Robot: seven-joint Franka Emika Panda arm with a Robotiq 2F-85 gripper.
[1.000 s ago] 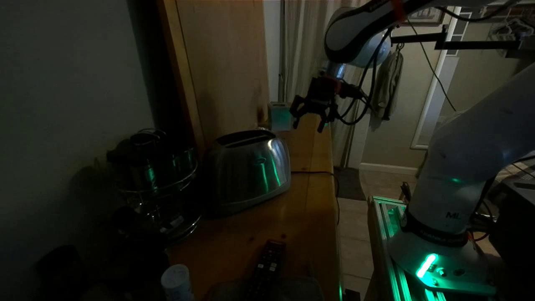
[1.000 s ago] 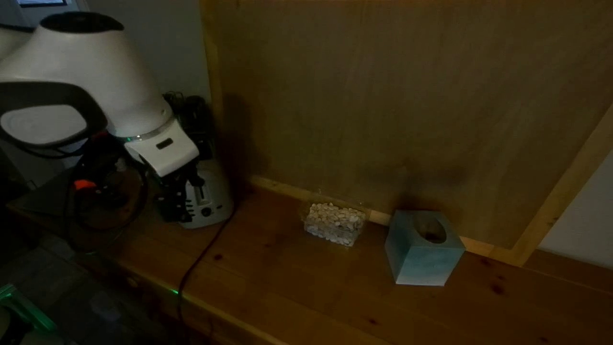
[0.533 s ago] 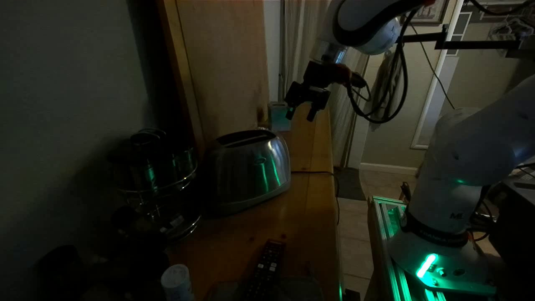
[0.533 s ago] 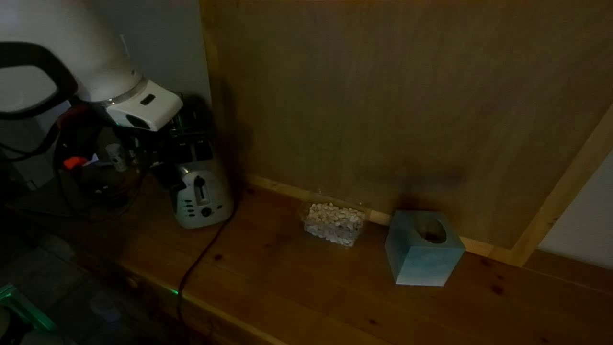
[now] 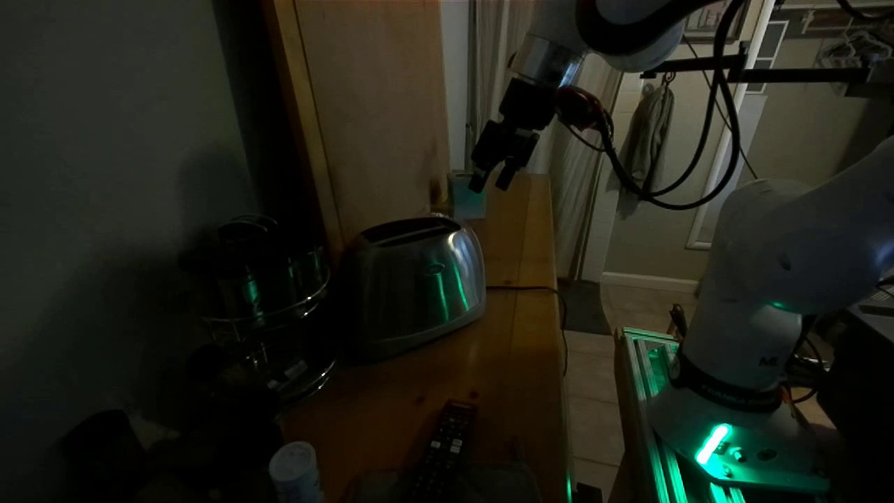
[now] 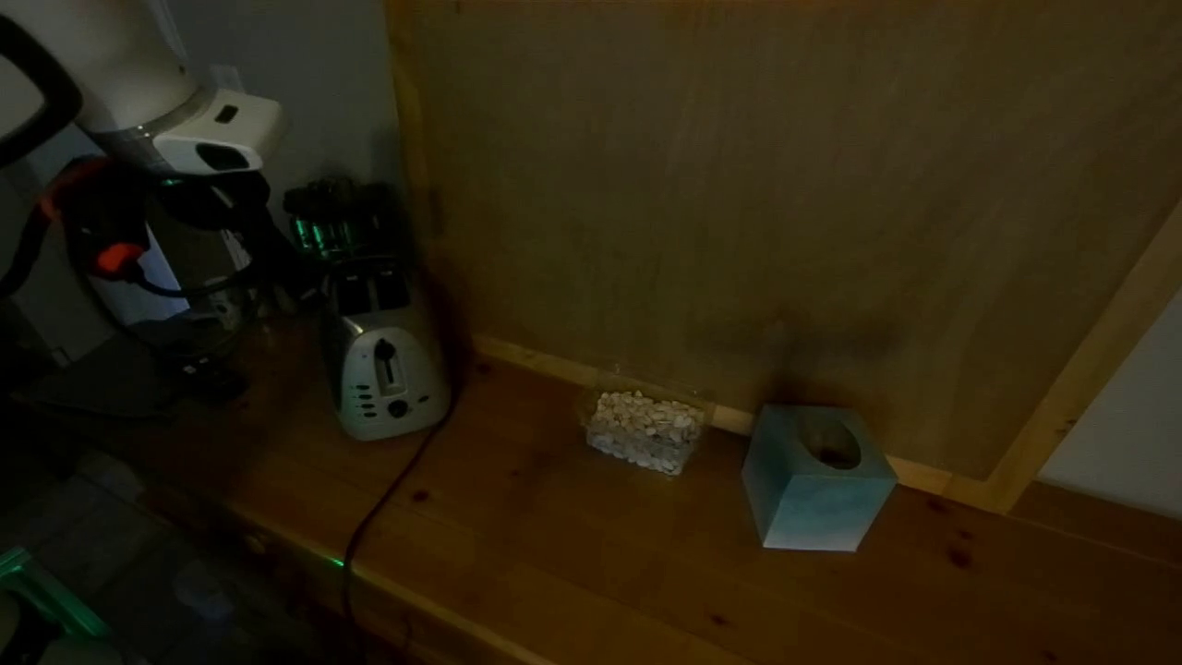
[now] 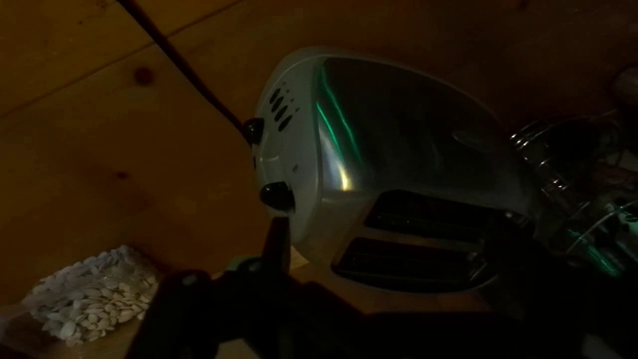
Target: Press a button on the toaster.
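Observation:
The toaster stands upright on the wooden counter, in both exterior views (image 5: 419,293) (image 6: 392,383) and below the jaws in the wrist view (image 7: 408,134). It is shiny steel with dark top slots. Its pale end panel carries several small dark oval buttons (image 6: 367,401), which also show in the wrist view (image 7: 280,109), a black knob (image 7: 254,130) and a black lever (image 7: 276,195). My gripper (image 5: 489,184) is open and empty, above and apart from the toaster. In the wrist view the jaws (image 7: 391,223) straddle the slots in the picture; the right finger is almost lost in darkness.
A clear pack of pale seeds (image 6: 644,432) and a blue tissue box (image 6: 817,489) stand on the counter. A power cord (image 6: 383,508) runs over the front edge. A wire rack with dark items (image 5: 265,307), a remote (image 5: 445,443) and a white canister (image 5: 295,471) are nearby.
My gripper has risen and drawn back from the toaster's button end. The end panel, partly covered before in an exterior view, now shows fully. The toaster has not moved.

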